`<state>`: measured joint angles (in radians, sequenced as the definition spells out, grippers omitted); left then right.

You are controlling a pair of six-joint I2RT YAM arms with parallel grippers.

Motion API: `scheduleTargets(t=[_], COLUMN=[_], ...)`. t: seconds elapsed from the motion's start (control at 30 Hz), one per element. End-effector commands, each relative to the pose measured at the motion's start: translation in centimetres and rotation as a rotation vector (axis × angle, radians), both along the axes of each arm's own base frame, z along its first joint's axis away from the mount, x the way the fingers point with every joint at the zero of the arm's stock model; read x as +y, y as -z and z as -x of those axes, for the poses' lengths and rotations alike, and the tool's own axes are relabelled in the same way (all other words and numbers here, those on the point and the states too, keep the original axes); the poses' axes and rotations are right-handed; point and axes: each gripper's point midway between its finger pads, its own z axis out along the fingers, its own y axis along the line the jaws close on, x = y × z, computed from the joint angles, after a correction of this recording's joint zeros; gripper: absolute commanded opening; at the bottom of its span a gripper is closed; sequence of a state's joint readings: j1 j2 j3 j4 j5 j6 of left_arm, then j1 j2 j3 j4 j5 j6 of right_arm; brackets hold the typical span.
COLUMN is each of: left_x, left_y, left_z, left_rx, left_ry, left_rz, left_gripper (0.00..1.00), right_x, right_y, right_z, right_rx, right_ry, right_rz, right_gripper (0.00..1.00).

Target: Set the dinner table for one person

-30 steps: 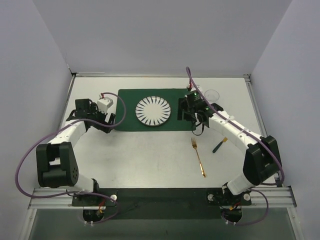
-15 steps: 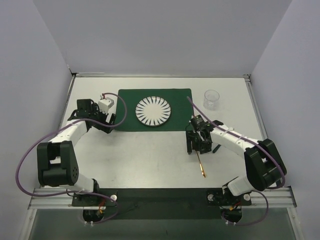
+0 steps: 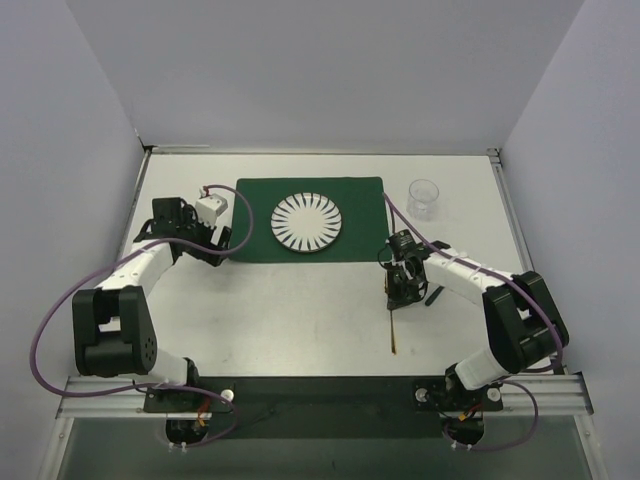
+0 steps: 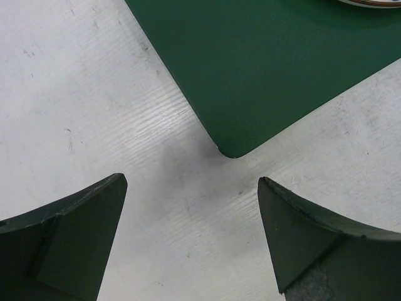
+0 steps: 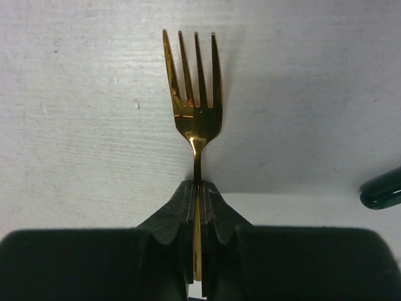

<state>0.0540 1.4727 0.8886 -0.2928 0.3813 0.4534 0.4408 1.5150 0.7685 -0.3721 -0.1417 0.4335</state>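
Note:
A gold fork [image 3: 393, 330] lies on the white dinner table [image 3: 280, 310], right of centre, handle toward the near edge. My right gripper [image 3: 401, 288] is shut on the fork's neck; in the right wrist view the fork [image 5: 194, 106] sticks out ahead of the right gripper [image 5: 197, 188], tines over the tabletop. My left gripper [image 3: 212, 247] hovers open by the near left corner of the green placemat [image 3: 250, 220]. The left wrist view shows that left gripper [image 4: 192, 179] with only bare table between its fingers, the placemat [image 4: 263, 75] corner just ahead. A white-spoked plate [image 3: 306, 222] sits on the mat.
A clear glass [image 3: 424, 197] stands at the back right, off the mat. A dark knife handle [image 5: 382, 188] lies just right of the fork, partly hidden by the right arm in the top view. Metal rails edge the table.
My right arm came from the placemat's right edge down to the fork and its jaws closed on it; the fork's handle swung slightly left. The left arm stayed put.

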Motion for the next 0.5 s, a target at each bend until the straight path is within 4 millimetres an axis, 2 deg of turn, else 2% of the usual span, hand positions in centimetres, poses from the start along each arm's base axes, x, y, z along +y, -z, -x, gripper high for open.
scheduleTargets(t=[0.0,0.1,0.23,0.27,0.33,0.37,0.4,0.47], left_x=[-0.1,-0.1,-0.2,-0.4,-0.2,0.0,0.1,0.7], left_y=[-2.6,-3.0,-3.9,-4.4,-4.9,-5.0,-5.2,-5.0], left_z=[-0.9,-0.8,-1.1,-1.1,-1.2,-1.2,-1.3,-1.6], left_rx=[-0.056,-0.057,-0.08,-0.085,-0.086,-0.086,-0.089,-0.088], left_ry=[0.014,0.02,0.028,0.041,0.041,0.032,0.029,0.01], left_rz=[-0.004,-0.007,-0.004,0.002,-0.004,-0.004,0.0,0.001], left_gripper=[0.97,0.97,0.97,0.97,0.97,0.97,0.97,0.97], right_x=[0.4,0.8,2.5,3.9,5.6,8.0,9.4,13.1], right_y=[-0.4,-2.9,-7.0,-9.3,-11.0,-14.1,-14.1,-16.5], right_z=[0.3,-0.8,-3.5,-5.3,-7.0,-9.0,-10.1,-12.2], right_rx=[0.0,-0.083,-0.239,-0.305,-0.346,-0.432,-0.44,-0.506], right_ry=[-0.023,-0.022,-0.057,-0.067,-0.074,-0.094,-0.103,-0.126], right_rz=[-0.024,-0.044,-0.023,-0.049,-0.07,-0.123,-0.126,-0.213], right_gripper=[0.0,0.0,0.0,0.0,0.0,0.0,0.0,0.0])
